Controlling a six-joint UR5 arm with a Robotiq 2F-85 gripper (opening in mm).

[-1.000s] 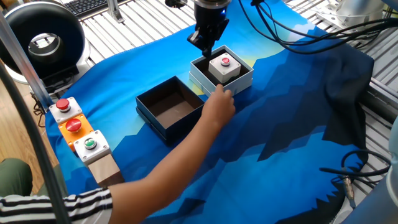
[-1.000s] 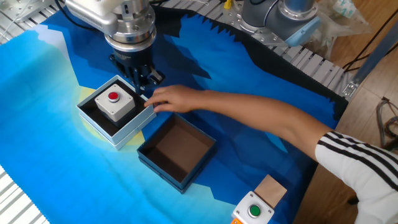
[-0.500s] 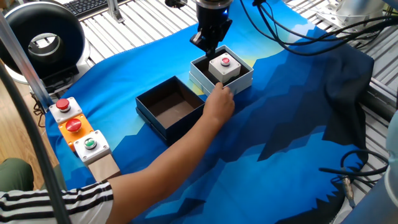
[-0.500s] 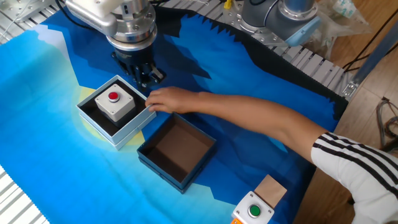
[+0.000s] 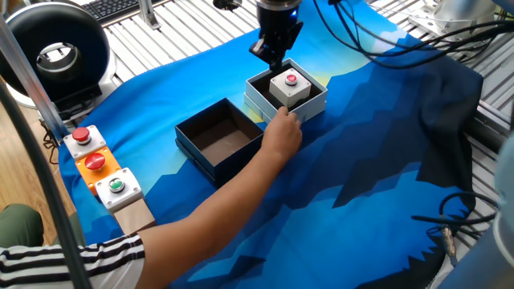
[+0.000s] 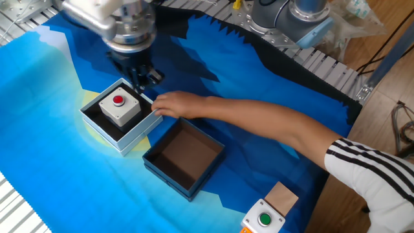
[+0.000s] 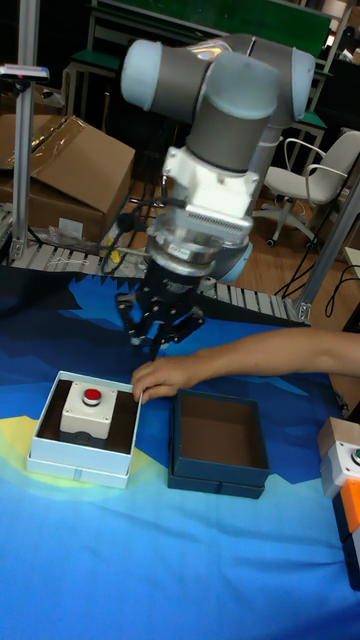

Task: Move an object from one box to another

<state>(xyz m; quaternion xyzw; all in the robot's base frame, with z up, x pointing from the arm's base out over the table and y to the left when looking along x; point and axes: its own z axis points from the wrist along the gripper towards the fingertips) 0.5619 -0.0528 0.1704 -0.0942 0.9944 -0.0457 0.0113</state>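
Note:
The object, a white-grey cube with a red button, sits inside the white box. Beside it stands the dark navy box, with only its brown inside showing. My gripper hangs above the far edge of the white box, clear of the cube. Its fingers are partly open and hold nothing.
A person's hand rests on the white box's corner nearest the navy box, the arm stretching across the blue cloth. A joined row of red, orange and green button boxes lies at the cloth's edge.
My gripper has drifted a little sideways. The person's hand stays on the box corner. Cube and boxes have not moved.

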